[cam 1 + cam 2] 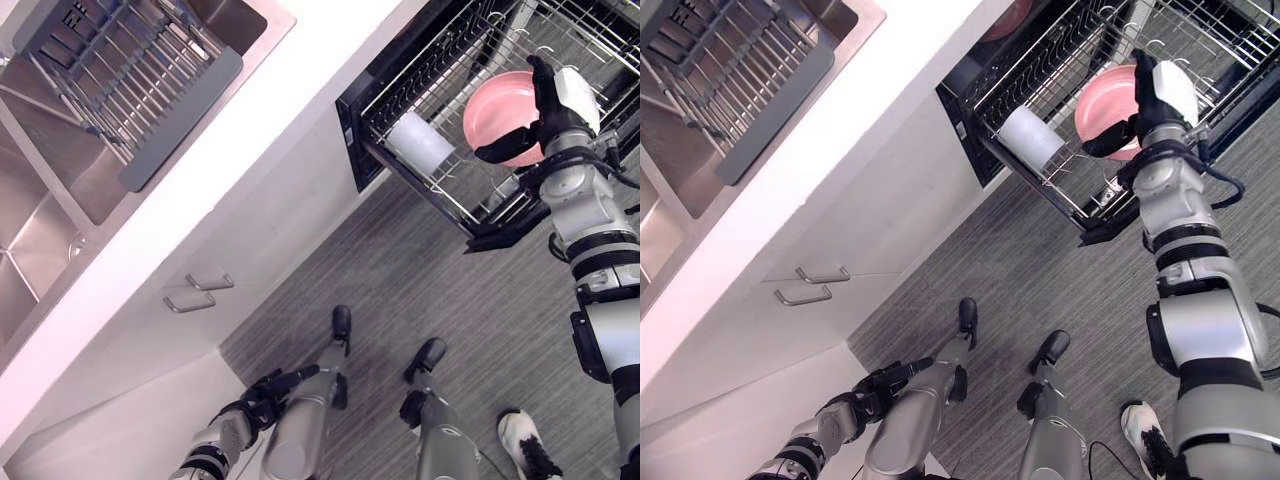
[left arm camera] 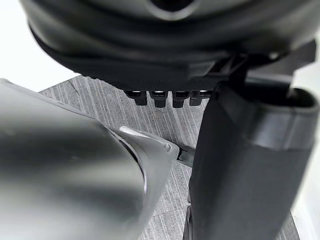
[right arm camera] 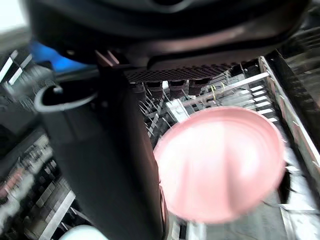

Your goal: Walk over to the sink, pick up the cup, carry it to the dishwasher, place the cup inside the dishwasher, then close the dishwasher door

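Placing stage | right hand (image 1: 555,105) grips pink bowl (image 1: 490,112), thumb across it, dishwasher rack (image 1: 415,70) just beneath | left hand (image 1: 258,392) relaxed, empty | release, closing left

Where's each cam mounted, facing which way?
Left eye: on head, looks down at counter, sink, dishwasher rack; left hand, right hand show.
Right eye: same, slightly offset.
Left wrist: on left arm, faces floor past own hand.
Right wrist: on right arm, faces pink bowl and rack.
Shared: both eyes and right wrist see bowl.
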{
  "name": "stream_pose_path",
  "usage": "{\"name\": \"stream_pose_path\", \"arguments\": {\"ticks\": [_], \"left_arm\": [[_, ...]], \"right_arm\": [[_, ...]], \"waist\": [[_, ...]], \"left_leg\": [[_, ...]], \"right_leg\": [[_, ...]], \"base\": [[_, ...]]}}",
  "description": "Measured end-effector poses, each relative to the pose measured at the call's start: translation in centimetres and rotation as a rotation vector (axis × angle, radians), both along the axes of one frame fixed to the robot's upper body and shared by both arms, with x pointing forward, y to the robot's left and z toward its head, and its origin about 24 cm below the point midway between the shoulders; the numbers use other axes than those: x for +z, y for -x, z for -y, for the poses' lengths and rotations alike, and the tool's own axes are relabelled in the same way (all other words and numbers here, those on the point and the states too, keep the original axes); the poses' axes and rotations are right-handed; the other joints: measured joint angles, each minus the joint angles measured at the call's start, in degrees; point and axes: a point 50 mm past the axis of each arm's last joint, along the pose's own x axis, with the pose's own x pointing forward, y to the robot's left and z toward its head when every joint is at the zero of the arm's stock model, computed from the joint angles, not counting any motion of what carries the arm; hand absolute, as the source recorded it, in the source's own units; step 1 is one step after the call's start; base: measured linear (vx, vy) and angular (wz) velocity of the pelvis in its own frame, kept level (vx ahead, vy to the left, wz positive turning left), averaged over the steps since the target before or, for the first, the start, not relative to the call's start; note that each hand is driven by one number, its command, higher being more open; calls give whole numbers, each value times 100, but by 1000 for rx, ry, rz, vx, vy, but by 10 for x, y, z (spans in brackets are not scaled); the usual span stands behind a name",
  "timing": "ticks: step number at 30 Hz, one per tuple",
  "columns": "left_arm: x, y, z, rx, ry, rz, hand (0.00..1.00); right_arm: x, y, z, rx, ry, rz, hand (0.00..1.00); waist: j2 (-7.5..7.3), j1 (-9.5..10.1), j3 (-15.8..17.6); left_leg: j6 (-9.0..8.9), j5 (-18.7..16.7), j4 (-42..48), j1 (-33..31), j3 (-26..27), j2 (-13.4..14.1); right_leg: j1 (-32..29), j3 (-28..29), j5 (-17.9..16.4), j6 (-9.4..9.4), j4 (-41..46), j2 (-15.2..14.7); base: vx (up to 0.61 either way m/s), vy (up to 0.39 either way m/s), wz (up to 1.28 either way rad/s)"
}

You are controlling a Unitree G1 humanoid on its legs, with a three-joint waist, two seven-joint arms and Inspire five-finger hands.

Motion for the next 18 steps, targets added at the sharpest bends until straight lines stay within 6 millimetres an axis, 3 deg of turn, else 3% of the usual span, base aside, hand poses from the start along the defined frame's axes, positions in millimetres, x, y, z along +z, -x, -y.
{"name": "stream_pose_path", "arguments": {"ticks": [4,8,10,13,14,18], "left_arm": [[0,6,-5,11,-13,12,100],[-2,15,-13,42,-18,13,100],[-4,21,-18,58,-21,0,100],[-7,29,-26,78,-27,-21,100],[-10,33,-27,79,-28,-33,100],[-17,47,-31,78,-42,-78,100]], "right_arm": [[20,8,1,53,-97,119,100],[35,31,23,57,-264,333,100],[34,40,37,31,-335,393,100],[13,50,63,-17,-495,418,100],[5,52,69,-28,-551,418,0],[-27,58,92,-54,-792,411,0]], "waist": [[-2,-138,1],[-17,-313,-7],[-88,-374,-48],[-175,-500,-89],[-192,-530,-97],[-276,-666,-156]], "left_leg": [[-2,7,-98,278,24,-4],[-8,27,-258,692,72,-13],[-11,23,-261,784,138,-17],[-18,18,-266,970,194,21],[-26,13,-269,1048,241,35],[-75,8,-298,1153,444,112]], "right_leg": [[233,44,-2,3,-13,1],[560,155,-4,6,-42,7],[623,235,-19,28,-60,3],[780,292,-31,45,-64,17],[832,331,-33,47,-64,23],[833,514,-29,45,-66,92]], "base": [[39,4,-2],[40,11,-4],[21,7,-12],[1,-11,-11],[-15,-11,-22],[-33,-21,-23]]}}
